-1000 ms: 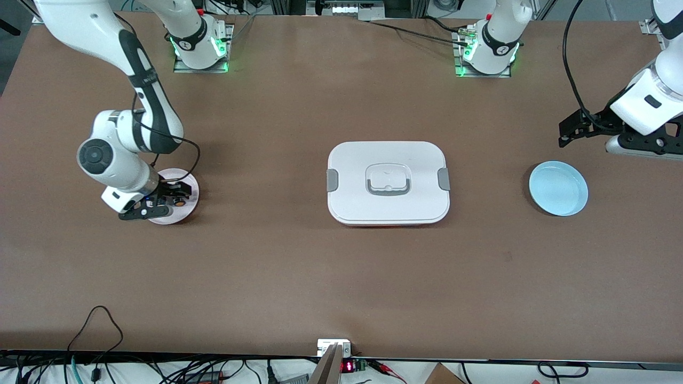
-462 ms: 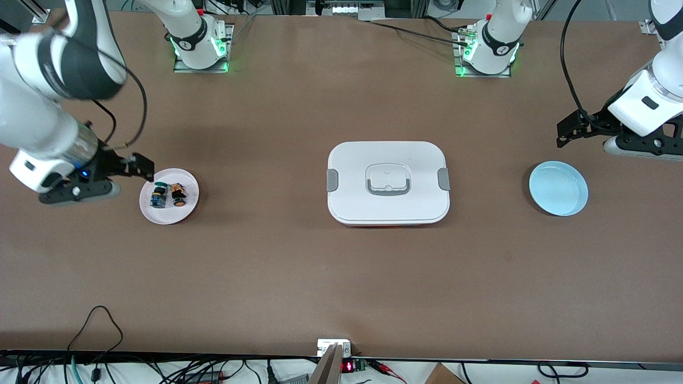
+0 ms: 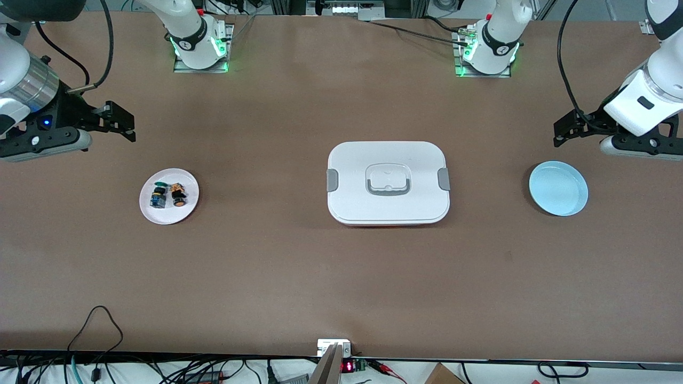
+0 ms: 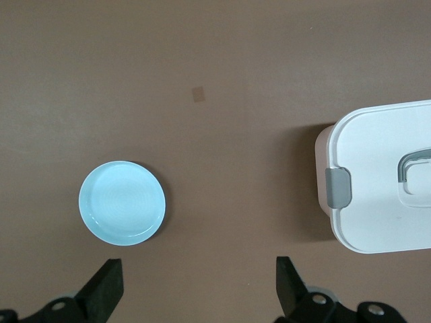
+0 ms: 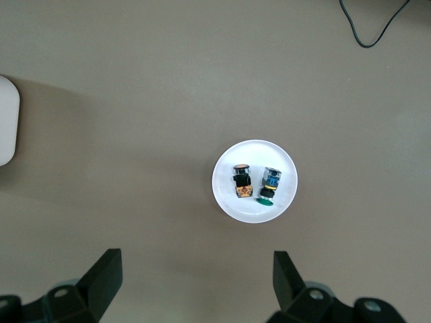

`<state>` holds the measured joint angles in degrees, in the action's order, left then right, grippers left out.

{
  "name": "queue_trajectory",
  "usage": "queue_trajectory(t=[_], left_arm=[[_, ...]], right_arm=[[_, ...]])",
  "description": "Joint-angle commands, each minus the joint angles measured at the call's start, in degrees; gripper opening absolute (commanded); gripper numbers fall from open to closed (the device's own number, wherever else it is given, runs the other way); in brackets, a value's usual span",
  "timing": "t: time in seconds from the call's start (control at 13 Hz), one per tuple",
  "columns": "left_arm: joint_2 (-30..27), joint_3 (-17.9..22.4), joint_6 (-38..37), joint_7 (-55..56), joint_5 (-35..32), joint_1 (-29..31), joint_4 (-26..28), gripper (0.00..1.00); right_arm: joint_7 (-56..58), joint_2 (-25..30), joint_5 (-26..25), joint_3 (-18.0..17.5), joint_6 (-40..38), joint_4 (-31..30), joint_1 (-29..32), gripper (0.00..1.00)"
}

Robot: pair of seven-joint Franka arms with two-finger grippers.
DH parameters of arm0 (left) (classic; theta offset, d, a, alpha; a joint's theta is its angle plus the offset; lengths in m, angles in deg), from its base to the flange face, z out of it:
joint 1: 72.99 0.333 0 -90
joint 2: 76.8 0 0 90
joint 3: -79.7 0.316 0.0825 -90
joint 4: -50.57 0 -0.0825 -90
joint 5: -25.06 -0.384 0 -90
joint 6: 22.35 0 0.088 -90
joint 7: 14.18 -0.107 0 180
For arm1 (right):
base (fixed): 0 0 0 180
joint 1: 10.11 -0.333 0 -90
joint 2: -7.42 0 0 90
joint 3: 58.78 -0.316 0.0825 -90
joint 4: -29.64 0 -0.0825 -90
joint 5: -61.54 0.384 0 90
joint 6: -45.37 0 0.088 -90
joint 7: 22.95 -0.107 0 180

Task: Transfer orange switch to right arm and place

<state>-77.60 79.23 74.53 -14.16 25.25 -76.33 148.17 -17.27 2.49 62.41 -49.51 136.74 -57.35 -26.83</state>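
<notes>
The orange switch (image 3: 179, 196) lies on a small white plate (image 3: 184, 210) toward the right arm's end of the table, beside a green-capped switch (image 3: 157, 196). In the right wrist view the orange switch (image 5: 242, 182) and the green-capped switch (image 5: 269, 185) lie side by side on the plate (image 5: 225, 195). My right gripper (image 3: 124, 124) is open and empty, raised over bare table close to the plate; it also shows in the right wrist view (image 5: 195, 282). My left gripper (image 3: 560, 133) is open and empty, waiting in the air beside the blue plate (image 3: 558, 188); it also shows in the left wrist view (image 4: 200, 289).
A white lidded box (image 3: 388, 182) with grey clips and a handle sits at the table's middle; it also shows in the left wrist view (image 4: 377, 182). The empty blue plate (image 4: 122, 210) lies toward the left arm's end. Cables hang along the table's front edge (image 3: 96, 320).
My right gripper has lifted off the white plate and drawn back upward, leaving the orange switch on the plate beside the green-capped one. The left arm has barely moved.
</notes>
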Motion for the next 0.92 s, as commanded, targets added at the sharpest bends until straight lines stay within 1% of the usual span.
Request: queue_trajectory(t=[0.0,0.85], left_arm=[[0.1,-0.1,-1.7,1.8,-0.3,-0.4,-0.9,1.00],[0.4,-0.8,-1.8,3.1,-0.3,-0.7,-1.7,1.00]], right_arm=[[-0.1,-1.3,2.5,-0.1,-1.4,1.6,0.2,0.99],[0.4,-1.9,2.5,0.0,-1.1,1.8,0.6,0.99]])
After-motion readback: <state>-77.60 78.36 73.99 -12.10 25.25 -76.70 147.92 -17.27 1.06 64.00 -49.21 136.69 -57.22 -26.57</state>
